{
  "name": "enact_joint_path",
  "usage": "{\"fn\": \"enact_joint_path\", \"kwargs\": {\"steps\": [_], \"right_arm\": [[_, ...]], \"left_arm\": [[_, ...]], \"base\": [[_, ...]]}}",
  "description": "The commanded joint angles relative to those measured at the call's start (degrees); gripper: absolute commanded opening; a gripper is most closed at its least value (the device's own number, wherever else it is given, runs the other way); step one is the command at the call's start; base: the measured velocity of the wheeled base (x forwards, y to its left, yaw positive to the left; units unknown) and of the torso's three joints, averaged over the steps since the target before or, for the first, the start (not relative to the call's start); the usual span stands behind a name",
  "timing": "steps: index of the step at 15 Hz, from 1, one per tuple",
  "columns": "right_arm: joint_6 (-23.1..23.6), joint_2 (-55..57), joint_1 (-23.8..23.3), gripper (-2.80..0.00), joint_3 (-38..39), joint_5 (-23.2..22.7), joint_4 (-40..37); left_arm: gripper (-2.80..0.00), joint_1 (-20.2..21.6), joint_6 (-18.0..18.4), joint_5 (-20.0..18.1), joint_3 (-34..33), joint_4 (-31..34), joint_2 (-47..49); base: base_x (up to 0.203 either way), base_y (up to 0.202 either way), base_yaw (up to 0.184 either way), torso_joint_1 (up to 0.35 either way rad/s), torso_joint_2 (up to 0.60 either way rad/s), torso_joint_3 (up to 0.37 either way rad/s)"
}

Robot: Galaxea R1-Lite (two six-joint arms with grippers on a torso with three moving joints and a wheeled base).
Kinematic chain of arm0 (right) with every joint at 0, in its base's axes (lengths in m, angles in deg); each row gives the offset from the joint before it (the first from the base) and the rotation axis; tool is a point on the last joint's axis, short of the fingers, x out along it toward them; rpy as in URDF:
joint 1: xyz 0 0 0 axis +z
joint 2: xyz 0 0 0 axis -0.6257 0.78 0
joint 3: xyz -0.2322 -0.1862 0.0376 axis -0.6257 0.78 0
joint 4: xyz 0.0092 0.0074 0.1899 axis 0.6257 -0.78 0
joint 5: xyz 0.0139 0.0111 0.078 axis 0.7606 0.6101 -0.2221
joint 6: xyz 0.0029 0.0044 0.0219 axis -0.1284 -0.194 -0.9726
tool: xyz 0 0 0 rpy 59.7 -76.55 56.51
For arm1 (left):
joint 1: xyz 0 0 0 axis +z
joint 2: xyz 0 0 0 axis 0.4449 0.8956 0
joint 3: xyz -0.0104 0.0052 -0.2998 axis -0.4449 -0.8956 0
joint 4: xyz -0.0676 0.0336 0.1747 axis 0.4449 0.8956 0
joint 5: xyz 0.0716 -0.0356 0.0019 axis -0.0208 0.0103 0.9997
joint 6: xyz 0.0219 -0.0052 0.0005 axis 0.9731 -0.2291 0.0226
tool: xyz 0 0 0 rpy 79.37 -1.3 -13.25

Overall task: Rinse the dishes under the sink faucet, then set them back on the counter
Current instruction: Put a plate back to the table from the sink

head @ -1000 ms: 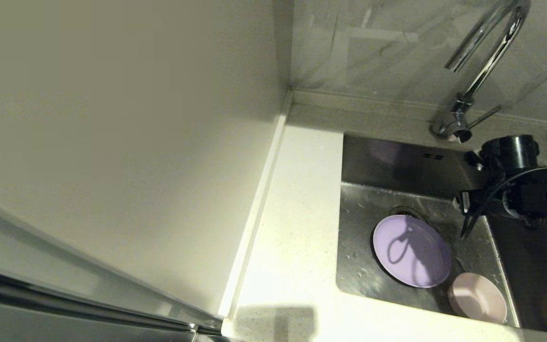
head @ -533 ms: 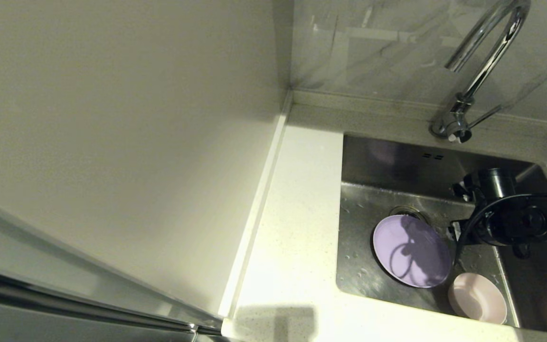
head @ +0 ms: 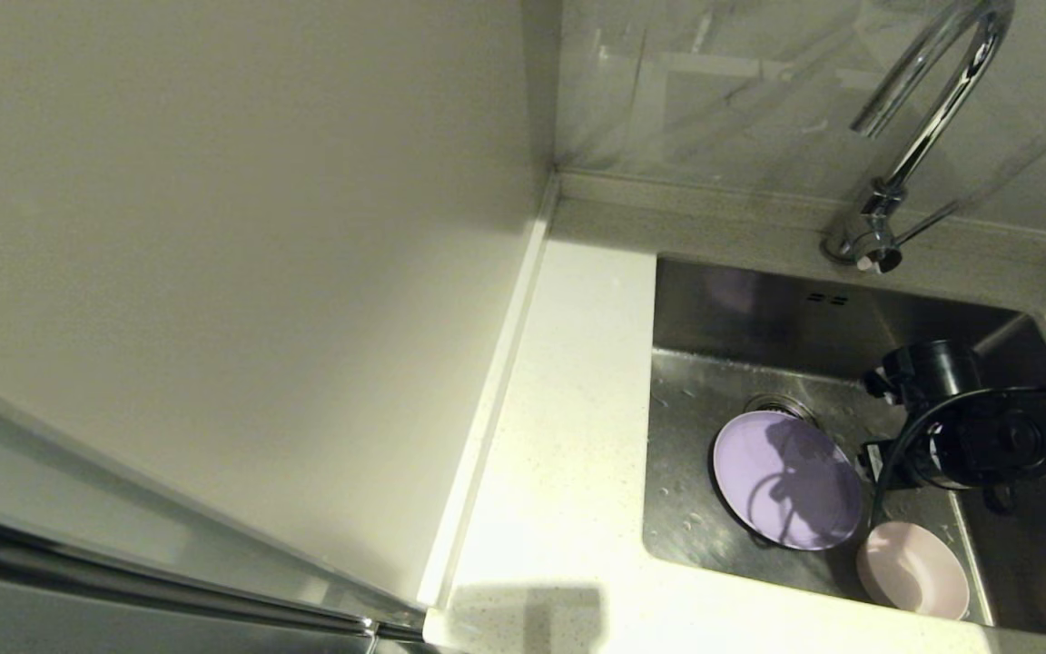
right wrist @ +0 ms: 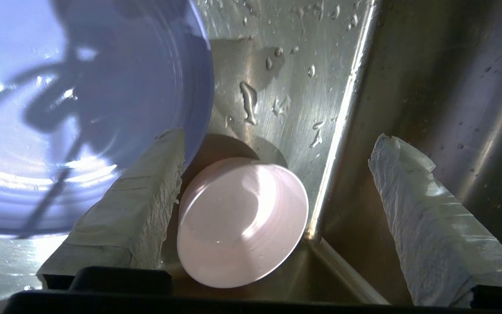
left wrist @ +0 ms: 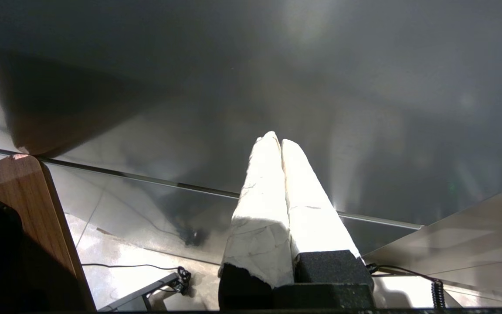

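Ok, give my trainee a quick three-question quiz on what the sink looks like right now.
1. True or false: the lavender plate lies on the counter.
2. Which dish lies between the open fingers of the right gripper in its wrist view? A) the plate B) the pale pink bowl C) a mug
3. Fill in: the left gripper is parked away from the sink with its fingers ____.

Key: 1 false, it lies on the sink floor beside the drain. 2 B. 3 shut.
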State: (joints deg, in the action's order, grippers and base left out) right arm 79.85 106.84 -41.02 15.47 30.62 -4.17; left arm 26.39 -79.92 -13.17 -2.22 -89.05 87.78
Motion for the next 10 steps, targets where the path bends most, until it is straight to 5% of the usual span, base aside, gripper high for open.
{"fn": "enact_joint_path", "kwargs": {"steps": [1, 10], "right_arm": [[-0.11, 1.35, -0.07, 0.00, 0.08, 1.21, 0.21], [1.29, 4.95, 3.66, 0.00, 1.35, 2.28, 3.98]], "left_arm": [[-2.80, -0.05, -0.02, 0.00, -0.18, -0.02, 0.00], [-2.80, 0.02, -0.02, 0.04, -0.18, 0.03, 0.00]], "base": [[0.000, 0.000, 0.000, 0.000, 0.00, 0.000], [0.000, 0.000, 0.000, 0.000, 0.00, 0.000]]}}
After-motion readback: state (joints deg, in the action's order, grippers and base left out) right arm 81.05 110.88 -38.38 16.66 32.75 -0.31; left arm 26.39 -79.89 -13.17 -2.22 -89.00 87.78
